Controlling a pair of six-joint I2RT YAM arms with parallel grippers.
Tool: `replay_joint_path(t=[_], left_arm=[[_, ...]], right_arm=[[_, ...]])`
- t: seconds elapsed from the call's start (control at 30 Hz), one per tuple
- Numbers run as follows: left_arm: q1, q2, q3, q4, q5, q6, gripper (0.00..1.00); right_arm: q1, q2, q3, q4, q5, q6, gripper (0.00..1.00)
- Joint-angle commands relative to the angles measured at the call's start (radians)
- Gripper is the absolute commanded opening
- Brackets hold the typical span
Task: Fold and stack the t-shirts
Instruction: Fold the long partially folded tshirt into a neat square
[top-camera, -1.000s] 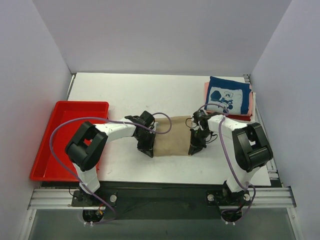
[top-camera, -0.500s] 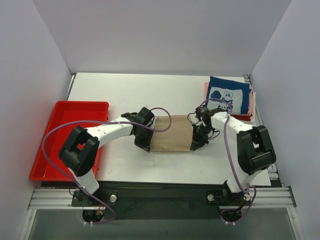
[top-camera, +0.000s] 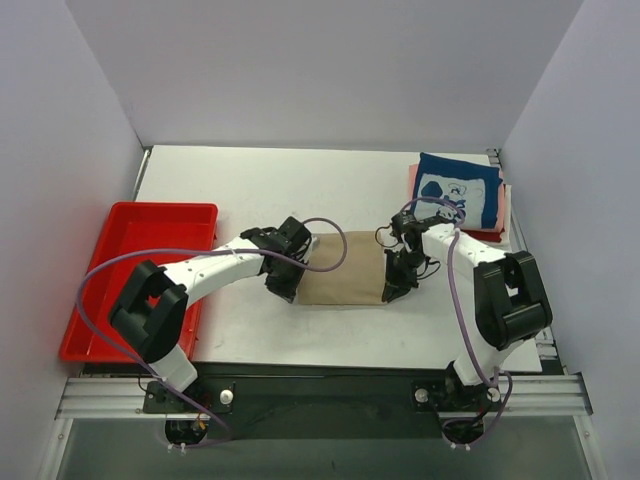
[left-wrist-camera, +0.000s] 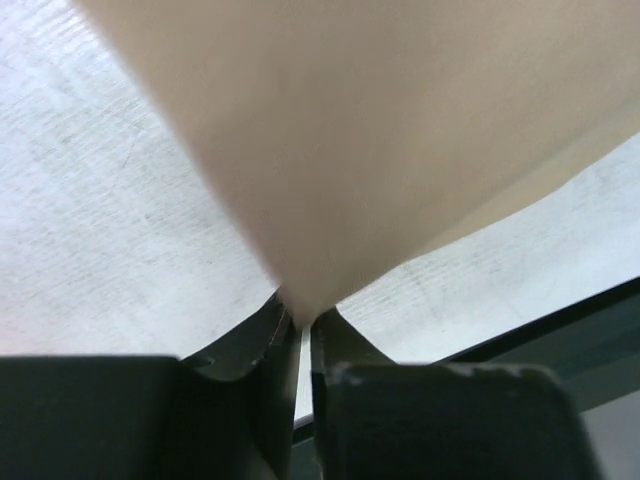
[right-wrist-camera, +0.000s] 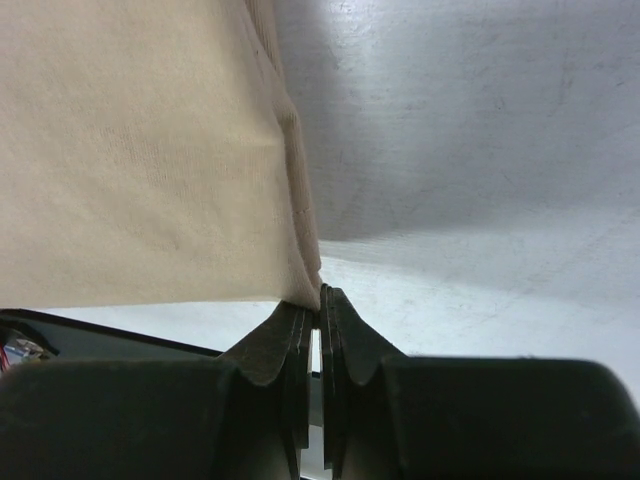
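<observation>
The tan t-shirt (top-camera: 342, 281) lies folded into a rectangle at the middle of the white table (top-camera: 250, 190). My left gripper (top-camera: 285, 287) is shut on its near left corner; the cloth (left-wrist-camera: 380, 150) runs up from between the closed fingertips in the left wrist view. My right gripper (top-camera: 392, 287) is shut on its near right corner; the shirt's edge (right-wrist-camera: 150, 170) hangs from the fingertips in the right wrist view. The navy t-shirt with white cartoon print (top-camera: 458, 190) lies folded on top of a pink one (top-camera: 412, 178) and a red one (top-camera: 485, 236) at the back right.
A red plastic tray (top-camera: 135, 275) sits at the table's left edge. White walls stand on three sides. Purple cables loop off both arms above the table.
Both grippers moved slightly away from the near edge with the tan shirt's near corners. The left arm moved a little to the left. The shirt now lies a little shorter, front to back.
</observation>
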Motion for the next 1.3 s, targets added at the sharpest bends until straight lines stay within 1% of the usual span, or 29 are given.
replay_joint_path(t=[0.0,0.07,0.1,0.17,0.2,0.23,0.27,0.3,0.33,0.37,0.43,0.47,0.5,0.57,0.7,0.93,1.07,1.27], left_arm=[[0.006,-0.052,-0.027,-0.131,-0.13,0.041,0.2],[0.004,-0.057,-0.036,-0.143,-0.139,0.041,0.27],[0.002,-0.059,-0.039,-0.149,-0.141,0.041,0.33],[0.004,-0.062,-0.041,-0.156,-0.136,0.041,0.4],[0.002,-0.066,-0.041,-0.157,-0.129,0.041,0.46],[0.004,-0.069,-0.039,-0.153,-0.113,0.04,0.48],[0.004,-0.074,-0.041,-0.143,-0.075,0.04,0.51],[0.004,-0.084,-0.041,-0.131,-0.034,0.04,0.54],[0.002,-0.091,-0.039,-0.102,-0.002,0.035,0.6],[0.004,-0.094,-0.038,-0.082,0.067,0.03,0.62],[0.002,-0.1,-0.053,-0.004,0.141,0.011,0.68],[0.002,-0.1,-0.061,0.024,0.208,0.004,0.69],[0.004,-0.092,-0.07,0.069,0.238,-0.008,0.7],[-0.001,-0.08,-0.09,0.103,0.291,-0.013,0.71],[-0.021,-0.028,-0.085,0.133,0.33,0.0,0.71],[-0.044,0.05,-0.072,0.159,0.301,-0.012,0.71],[-0.044,0.093,-0.035,0.145,0.212,-0.032,0.72],[-0.044,0.156,0.007,0.156,0.181,-0.046,0.71]], right_arm=[[-0.015,0.001,0.018,-0.11,0.103,-0.037,0.0],[-0.012,0.01,0.022,-0.11,0.097,-0.04,0.0],[-0.011,0.015,0.025,-0.11,0.095,-0.04,0.0],[-0.009,0.024,0.036,-0.11,0.092,-0.042,0.0],[-0.008,0.025,0.039,-0.113,0.089,-0.043,0.0],[-0.008,0.029,0.047,-0.117,0.087,-0.046,0.01],[-0.009,0.027,0.05,-0.119,0.087,-0.046,0.1],[-0.009,0.027,0.053,-0.122,0.081,-0.046,0.16],[-0.009,0.022,0.055,-0.128,0.083,-0.046,0.22],[-0.009,0.013,0.055,-0.133,0.078,-0.048,0.31],[-0.009,-0.001,0.047,-0.137,0.075,-0.053,0.38],[-0.009,-0.014,0.035,-0.137,0.075,-0.053,0.42],[-0.009,-0.02,0.029,-0.137,0.072,-0.057,0.44],[-0.009,-0.039,0.007,-0.136,0.069,-0.059,0.46],[-0.009,-0.041,-0.013,-0.133,0.055,-0.065,0.47],[-0.006,-0.022,-0.013,-0.102,0.02,-0.059,0.45],[-0.006,0.002,-0.024,-0.079,0.011,-0.057,0.44],[-0.006,0.042,-0.027,-0.06,0.011,-0.062,0.42]])
